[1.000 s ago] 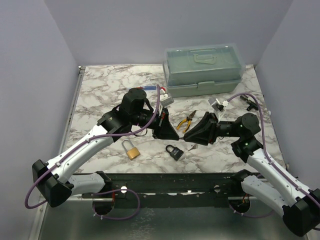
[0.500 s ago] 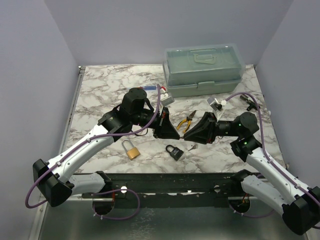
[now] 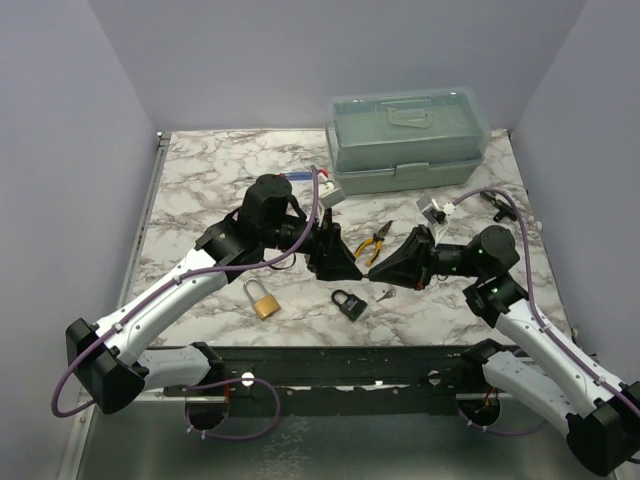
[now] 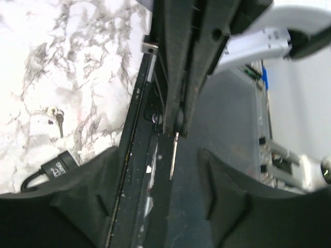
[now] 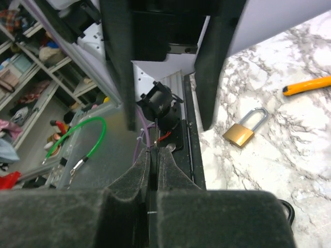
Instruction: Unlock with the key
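The key (image 3: 385, 294) is a tiny, thin, silver-grey bunch, lying flat and loose near the front, slightly right of centre.

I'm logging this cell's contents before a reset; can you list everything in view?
toolbox: 1, translucent green, back right of the table
pliers: 1, yellow handles, mid-table
brass padlock: 1, gold, near edge, left of centre
black padlock: 1, black, near edge, centre
key bunch: 1, silver-grey, lying right of the black padlock
screwdriver: 1, blue part showing, left of the toolbox
thin silvery strip: 1, pinched in the right gripper; possibly a key edge-on
left gripper: 1, black, open
right gripper: 1, black, shut on the strip
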